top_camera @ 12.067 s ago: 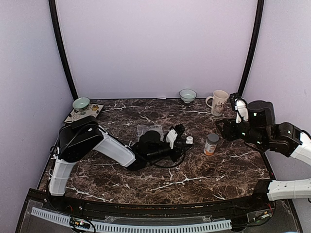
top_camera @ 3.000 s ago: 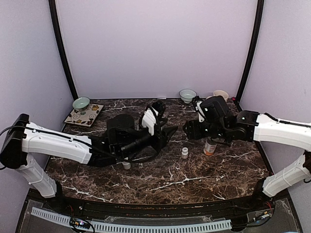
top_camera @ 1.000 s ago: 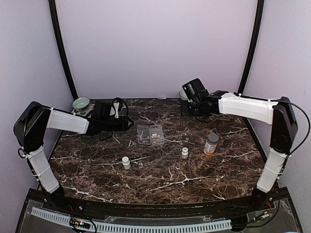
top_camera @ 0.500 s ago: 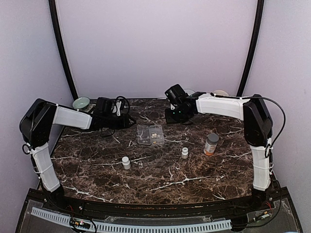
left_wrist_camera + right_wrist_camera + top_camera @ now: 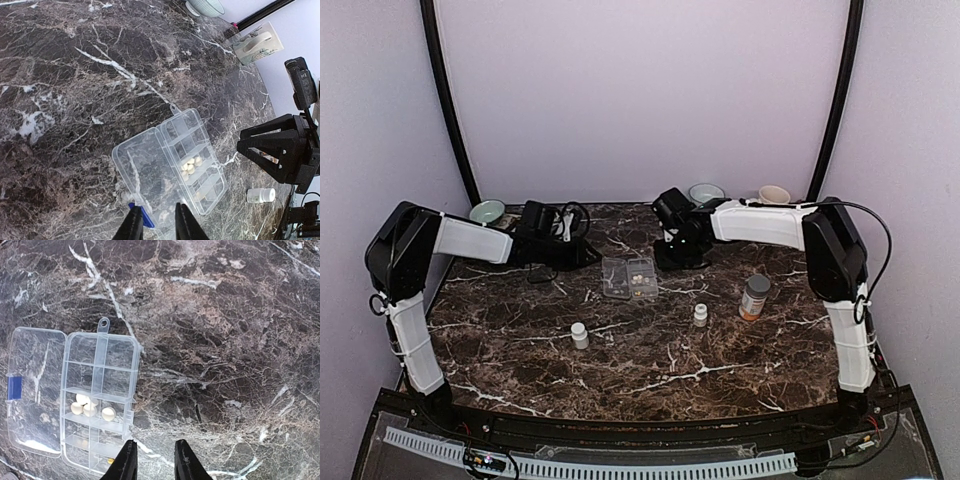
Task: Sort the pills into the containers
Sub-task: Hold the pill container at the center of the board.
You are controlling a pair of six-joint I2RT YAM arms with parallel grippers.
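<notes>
L tool, R tool both part-open, empty, near pill box w/ pills

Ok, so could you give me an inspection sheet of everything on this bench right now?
Surface: dark marbled table with white veining.
Job's things: clear pill box, lid open flat; pale pills in its middle compartments; two white bottles.
Clutter: orange bottle, two bowls, mug.
Grippers: left claw and right claw open, empty, near the box.
Cables: black cable along the right arm.
Surroundings: lilac walls.
</notes>
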